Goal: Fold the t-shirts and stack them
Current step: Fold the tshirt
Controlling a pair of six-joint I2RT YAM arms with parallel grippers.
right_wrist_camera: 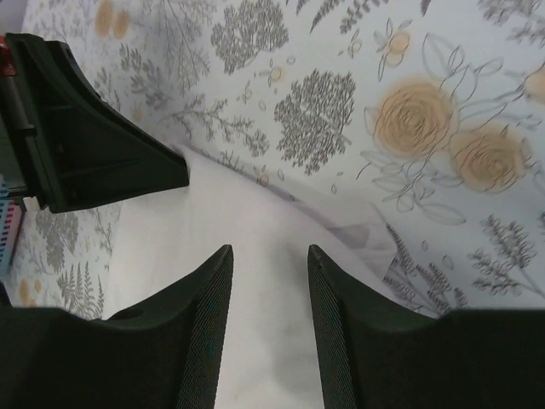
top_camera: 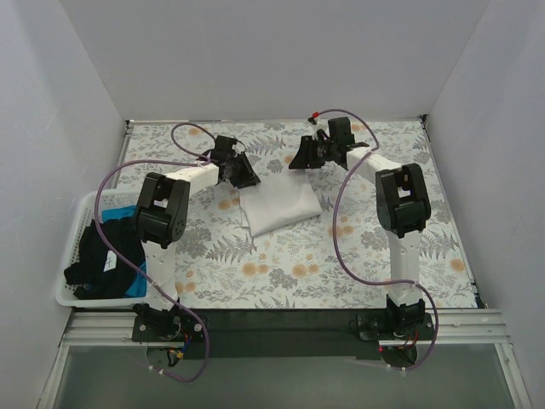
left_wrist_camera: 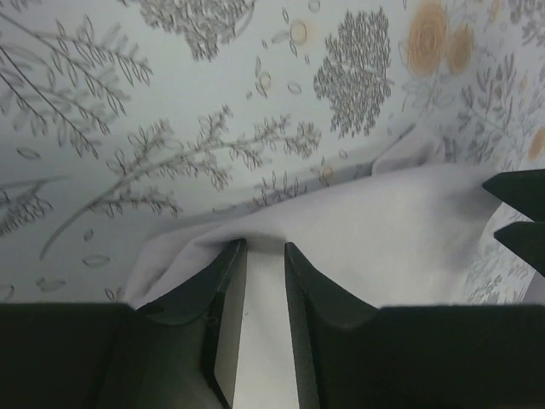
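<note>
The left pincer (left_wrist_camera: 265, 249) sits at the far left corner of the white t-shirt (top_camera: 281, 206). Its jaws are close together, and the hem is gathered into a small ridge at their tips. The left wrist view is steep, so it cannot be told if the cloth is really caught between them or only pushed up in front. The right pincer (right_wrist_camera: 270, 252) is partly open and hangs low over the far right part of the same shirt, with white cloth visible under the gap. It holds nothing.

The shirt lies as a partly folded rectangle in the middle of the worktop (top_camera: 281, 277), on the floral tablecloth (top_camera: 400, 136). A black t-shirt (top_camera: 100, 256) waits in the basket (top_camera: 85, 204) at the left edge, with some blue cloth beside it.

The step in hand appears to be taking both far corners, to bring the far edge over toward the near one. To do it well, the right pincer should go down until its lower jaw slides under the hem, taking only the shirt and not the tablecloth. Then it should close near the corner. Both arms should lift together to the same height, keep the edge tight between them, and lay it down square so no wrinkle is trapped.
</note>
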